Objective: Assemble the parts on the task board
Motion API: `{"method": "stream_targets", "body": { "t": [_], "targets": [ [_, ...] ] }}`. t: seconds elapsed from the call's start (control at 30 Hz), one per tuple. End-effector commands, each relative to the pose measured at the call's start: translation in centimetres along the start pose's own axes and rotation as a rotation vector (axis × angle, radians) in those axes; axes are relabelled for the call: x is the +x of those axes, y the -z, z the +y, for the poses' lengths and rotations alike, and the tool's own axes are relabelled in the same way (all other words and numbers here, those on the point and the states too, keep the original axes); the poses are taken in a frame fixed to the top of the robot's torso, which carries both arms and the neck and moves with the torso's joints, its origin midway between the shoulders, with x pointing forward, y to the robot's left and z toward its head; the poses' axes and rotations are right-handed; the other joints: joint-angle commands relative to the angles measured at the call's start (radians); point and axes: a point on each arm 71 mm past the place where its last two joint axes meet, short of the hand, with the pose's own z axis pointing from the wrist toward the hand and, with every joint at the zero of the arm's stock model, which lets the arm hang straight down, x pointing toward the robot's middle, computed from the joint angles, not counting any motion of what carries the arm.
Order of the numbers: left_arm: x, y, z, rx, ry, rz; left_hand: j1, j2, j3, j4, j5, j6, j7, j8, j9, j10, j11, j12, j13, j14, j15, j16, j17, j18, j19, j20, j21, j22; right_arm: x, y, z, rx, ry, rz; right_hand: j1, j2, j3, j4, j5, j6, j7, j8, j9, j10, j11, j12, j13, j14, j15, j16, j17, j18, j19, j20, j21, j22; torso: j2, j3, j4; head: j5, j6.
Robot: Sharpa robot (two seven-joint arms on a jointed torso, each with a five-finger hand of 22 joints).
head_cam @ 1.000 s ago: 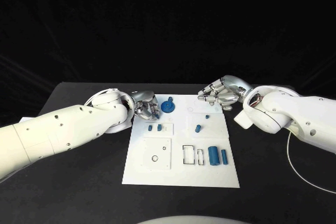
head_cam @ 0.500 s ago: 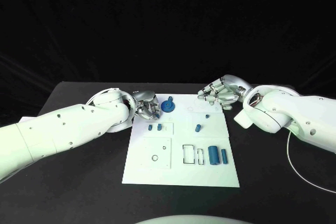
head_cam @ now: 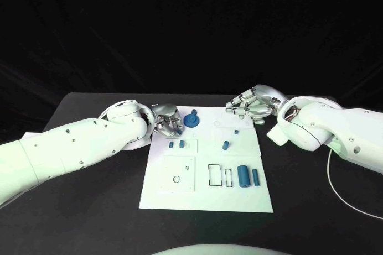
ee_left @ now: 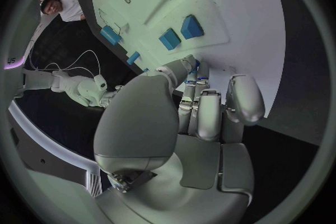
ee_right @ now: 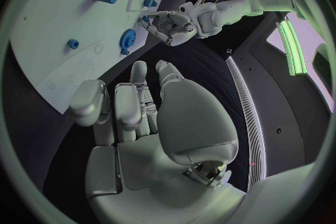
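the left hand (head_cam: 166, 124) is hovering at the far left edge of the task board (head_cam: 206, 197), fingers curling in together with a small blue part between them; a careless reach could be knocking the blue gear (head_cam: 191, 121) just beside it. the right hand (head_cam: 249, 108) is hanging over the far right corner, fingers curling in on nothing, risking a brush against the small peg (head_cam: 236, 133). the board is lying flat at the table's middle, white, with blue blocks (head_cam: 248, 177) sitting near its near right side.
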Motion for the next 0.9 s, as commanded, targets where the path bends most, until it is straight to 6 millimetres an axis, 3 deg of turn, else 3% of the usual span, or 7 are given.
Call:
{"method": "stream_targets", "body": {
  "t": [0.03, 0.5, 0.63, 0.77, 0.9],
  "targets": [
    [0.1, 0.0, -0.4, 0.021, 0.013, 0.001, -0.015, -0.003, 0.008, -0.001, 0.001, -0.011, -0.001, -0.009, -0.004, -0.012, 0.002, -0.009, -0.002, 0.023, 0.006, -0.003, -0.001, -0.014, -0.004, 0.006, -0.004, 0.001, 0.1, 0.0, 0.0, -0.007, 0.0, 0.009, 0.005, 0.007, -0.001, 0.002, 0.007, 0.002, 0.003, 0.005, 0.0, -0.005, -0.002, -0.004, -0.002, 0.023, 0.003, -0.003, 0.0, 0.017, -0.006, 0.001, -0.003, -0.001, 0.0, -0.0007, 0.0011, 0.0, -0.001],
    [-0.2, 0.1, -0.2, 0.018, 0.022, -0.031, -0.029, -0.017, 0.017, -0.007, 0.001, -0.055, 0.006, -0.013, -0.022, -0.042, 0.011, -0.027, -0.007, 0.019, 0.014, -0.003, -0.01, -0.012, -0.007, 0.014, -0.008, 0.002, -0.1, 0.0, -0.2, -0.001, 0.007, -0.001, 0.012, 0.007, 0.001, 0.001, 0.025, 0.0, 0.004, 0.004, 0.0, -0.009, -0.002, -0.006, -0.005, 0.022, 0.002, -0.012, -0.007, 0.019, -0.01, 0.0, -0.01, -0.012, -0.001, -0.0011, 0.0005, 0.003, 0.001],
    [-0.2, 0.4, 0.1, 0.014, 0.023, -0.032, -0.034, -0.026, 0.018, -0.009, 0.001, -0.071, 0.008, -0.013, -0.029, -0.06, 0.016, -0.036, -0.011, 0.017, 0.017, -0.005, -0.017, -0.009, -0.013, 0.017, -0.022, -0.007, -0.4, 0.0, -0.3, -0.004, 0.052, -0.012, 0.03, 0.002, 0.007, -0.004, 0.032, -0.007, 0.007, 0.001, -0.001, -0.037, 0.001, -0.035, -0.028, 0.017, 0.005, -0.033, -0.024, 0.027, -0.029, 0.001, -0.037, -0.057, -0.001, -0.0015, -0.0004, 0.002, 0.002],
    [-0.4, 1.0, 0.7, 0.008, 0.022, -0.028, -0.047, -0.046, 0.003, -0.01, 0.004, -0.102, 0.004, -0.014, -0.037, -0.074, 0.017, -0.041, -0.012, 0.012, 0.02, -0.01, -0.028, -0.005, -0.023, 0.02, -0.043, -0.02, -0.7, 0.1, -0.6, -0.009, 0.126, -0.015, 0.077, 0.003, 0.045, -0.014, -0.001, -0.006, 0.015, 0.003, 0.0, -0.109, 0.012, -0.179, -0.144, 0.012, 0.01, -0.089, -0.08, 0.026, -0.019, 0.004, -0.038, -0.056, -0.001, -0.0012, 0.0004, 0.0, 0.005],
    [-0.7, 1.9, 1.7, -0.009, 0.039, -0.025, -0.054, -0.055, -0.013, -0.01, 0.009, -0.109, 0.001, -0.011, -0.038, -0.086, 0.019, -0.045, -0.013, 0.01, 0.021, -0.013, -0.035, -0.001, -0.031, 0.022, -0.064, -0.032, -1.1, 0.2, -0.9, -0.015, 0.234, -0.016, 0.112, -0.029, 0.092, -0.027, -0.058, 0.013, 0.024, 0.009, 0.0, -0.103, 0.028, -0.334, -0.307, 0.007, 0.024, -0.133, -0.124, 0.033, -0.028, 0.014, -0.062, -0.094, -0.002, -0.0016, 0.0012, -0.002, 0.005]
  ]
}}
